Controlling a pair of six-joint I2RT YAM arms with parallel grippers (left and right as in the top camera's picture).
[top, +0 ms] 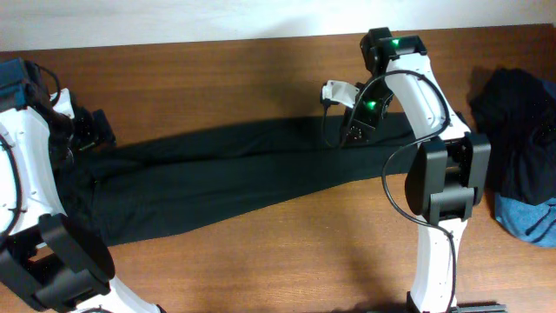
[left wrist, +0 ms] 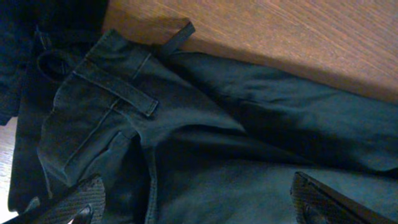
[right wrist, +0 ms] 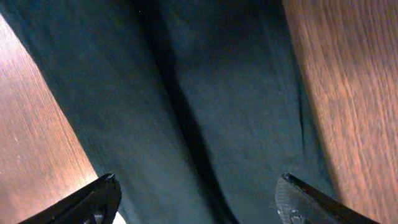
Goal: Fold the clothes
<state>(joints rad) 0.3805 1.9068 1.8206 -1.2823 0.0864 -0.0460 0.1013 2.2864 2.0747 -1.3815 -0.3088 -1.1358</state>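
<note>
Your left gripper (left wrist: 202, 202) sits closest in its own wrist view, released, its two fingers (left wrist: 87, 196) spread to the bottom corners with only cloth showing between them. Just ahead of it lies the waistband (left wrist: 93, 93) of the black trousers (top: 234, 169), with a belt loop (left wrist: 115, 87) lying flat across the band. You can see the bare wood of the bench (top: 217, 78) beyond the waist.

Your right gripper (right wrist: 199, 199) is released too. Its fingers (right wrist: 102, 193) stand wide apart on either side of the trouser leg, with wood showing on both sides of the cloth. You cannot tell from these views whether either gripper touches the fabric.

From overhead, the trousers lie stretched flat with their long axis running across the bench. The waist end is at your left arm and the leg ends point toward your right gripper. That line tilts slightly, with the waist nearer the front edge and the leg ends farther back. The two legs lie close together, side by side.

Well apart from the trousers, at the right edge of the bench, there is a crumpled dark pile (top: 512, 113). A blue piece (top: 530, 217) lies at its front.
</note>
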